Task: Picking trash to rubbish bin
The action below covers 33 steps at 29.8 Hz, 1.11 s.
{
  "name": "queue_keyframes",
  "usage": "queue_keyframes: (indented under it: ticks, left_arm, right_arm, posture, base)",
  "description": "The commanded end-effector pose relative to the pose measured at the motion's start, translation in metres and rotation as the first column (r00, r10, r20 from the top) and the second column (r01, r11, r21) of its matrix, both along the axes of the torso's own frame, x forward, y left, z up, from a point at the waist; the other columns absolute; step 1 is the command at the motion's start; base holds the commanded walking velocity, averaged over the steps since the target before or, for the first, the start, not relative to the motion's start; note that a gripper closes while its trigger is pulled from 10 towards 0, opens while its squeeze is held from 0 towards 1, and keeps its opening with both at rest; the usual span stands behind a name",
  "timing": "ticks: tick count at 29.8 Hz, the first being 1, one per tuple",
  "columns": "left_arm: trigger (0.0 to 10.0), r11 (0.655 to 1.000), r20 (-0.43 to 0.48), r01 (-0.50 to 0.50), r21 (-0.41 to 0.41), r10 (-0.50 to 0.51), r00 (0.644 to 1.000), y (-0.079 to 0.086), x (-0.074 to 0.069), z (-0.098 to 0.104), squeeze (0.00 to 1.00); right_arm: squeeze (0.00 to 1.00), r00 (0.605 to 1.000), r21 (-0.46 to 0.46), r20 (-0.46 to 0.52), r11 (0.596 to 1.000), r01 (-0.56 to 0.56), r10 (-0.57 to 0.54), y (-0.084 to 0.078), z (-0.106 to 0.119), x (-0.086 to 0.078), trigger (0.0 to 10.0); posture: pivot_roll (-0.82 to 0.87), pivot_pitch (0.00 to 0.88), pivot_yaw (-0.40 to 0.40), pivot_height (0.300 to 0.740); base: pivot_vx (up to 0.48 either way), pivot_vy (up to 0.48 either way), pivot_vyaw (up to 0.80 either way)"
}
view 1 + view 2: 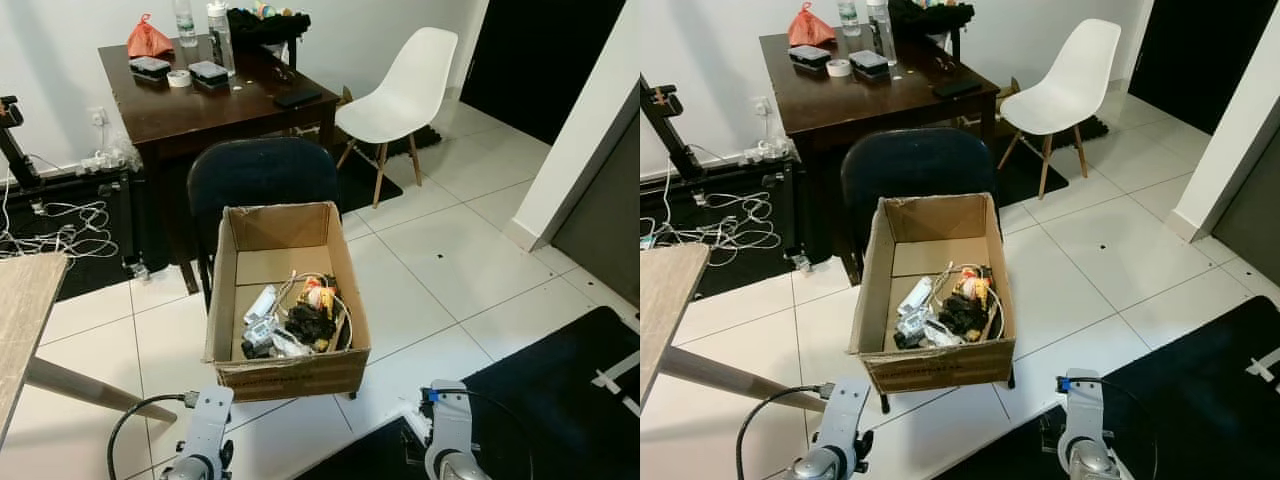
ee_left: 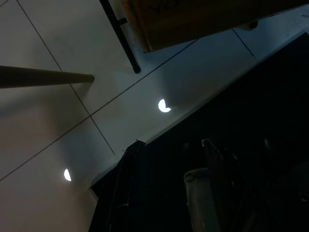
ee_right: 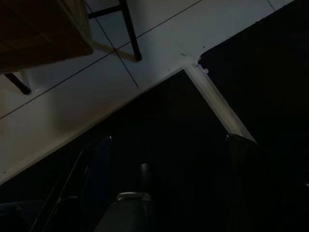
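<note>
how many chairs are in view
2: a dark chair directly behind the cardboard box, tucked at the brown table, and a white chair standing right of that table.

Cardboard box [image 1: 288,375] sits on the seat of a chair [image 1: 262,172], directly ahead of both arms and between them. Trash pile [image 1: 295,318] lies in the box's near half; far half bare. Left gripper [image 2: 169,159] hangs low near the box's near-left corner; right gripper [image 3: 169,159] hangs low near its near-right corner, over a mat [image 1: 560,400]. Desk [image 1: 215,95] stands behind the chair, farther from both grippers; bottles [image 1: 218,35], a tape roll [image 1: 179,78] and a bag [image 1: 148,38] rest on it. Second chair [image 1: 405,90] stands right of the desk, far beyond the right gripper. Cables [image 1: 55,230] lie on the floor far ahead-left of the left gripper. A tabletop [image 1: 20,310] juts in just left of the left gripper.
</note>
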<state>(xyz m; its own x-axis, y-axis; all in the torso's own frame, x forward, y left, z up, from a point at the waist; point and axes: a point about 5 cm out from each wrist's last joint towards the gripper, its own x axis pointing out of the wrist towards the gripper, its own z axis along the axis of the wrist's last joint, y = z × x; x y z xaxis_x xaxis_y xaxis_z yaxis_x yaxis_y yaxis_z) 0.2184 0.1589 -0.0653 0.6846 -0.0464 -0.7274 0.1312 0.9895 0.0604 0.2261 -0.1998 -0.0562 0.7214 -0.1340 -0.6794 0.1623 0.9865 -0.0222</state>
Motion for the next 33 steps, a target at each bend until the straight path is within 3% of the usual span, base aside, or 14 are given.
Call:
queue_keyframes:
  ticks: [1,18,33]
  left_arm:
    - [10.0,1.000,-0.009,-0.014,0.008,0.014,1.000,0.0045,-0.0028,-0.0016,0.00]
    - [10.0,1.000,-0.025,0.005,0.003,-0.005,1.000,-0.0018,-0.0106,-0.0062,0.00]
    - [10.0,1.000,-0.016,0.011,0.004,-0.011,1.000,-0.0020,-0.0057,-0.0035,0.00]
  right_arm:
    - [0.00,1.000,0.011,-0.008,1.000,0.012,-0.012,-0.0009,-0.0024,-0.0040,10.0]
    - [0.00,1.000,0.004,-0.030,1.000,0.003,-0.003,-0.0021,-0.0073,-0.0127,10.0]
    - [0.00,1.000,0.005,-0.030,1.000,-0.005,0.005,-0.0007,-0.0080,-0.0137,10.0]
  posture:
    - [0.06,0.058,0.001,0.740]
    - [0.07,0.062,-0.005,0.740]
    - [0.07,0.057,-0.007,0.740]
  base:
    - [0.000,0.000,0.00]
    - [0.000,0.000,0.00]
    - [0.000,0.000,0.00]
